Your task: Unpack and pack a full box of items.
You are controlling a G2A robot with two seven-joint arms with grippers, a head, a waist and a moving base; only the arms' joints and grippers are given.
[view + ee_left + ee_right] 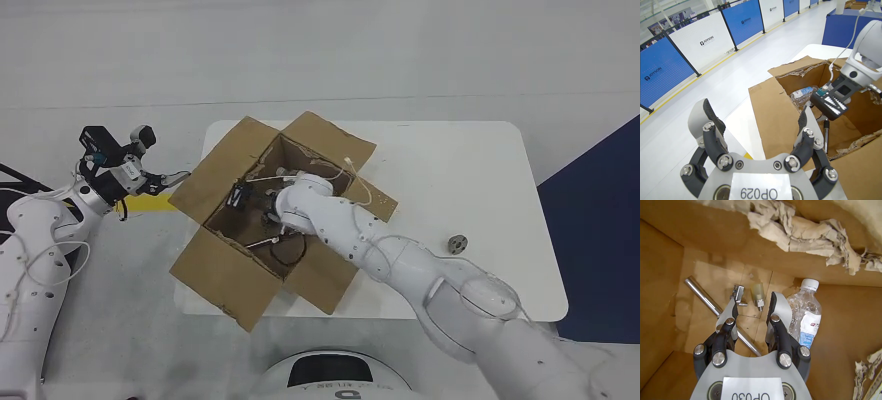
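An open cardboard box (215, 262) stands on the white table (470, 180), its flaps spread. My right gripper (753, 300) hangs open inside the box, just above the floor. Under it lie a steel rod (702, 294), a small metal bracket (739, 293) and a cream-capped threaded fitting (757, 294); a crushed clear water bottle (806, 311) lies beside one finger. In the left wrist view the box (776, 117) shows the bottle (802, 93) and the rod (826, 136) within. My left gripper (757, 111) stays open and empty off the table's left end, outside the box (150, 180).
A small round metal part (458, 243) lies on the table to the right of the box. Torn, frayed cardboard (810, 237) lines the box's inner rim. Blue and white partition panels (696, 43) stand across the floor beyond.
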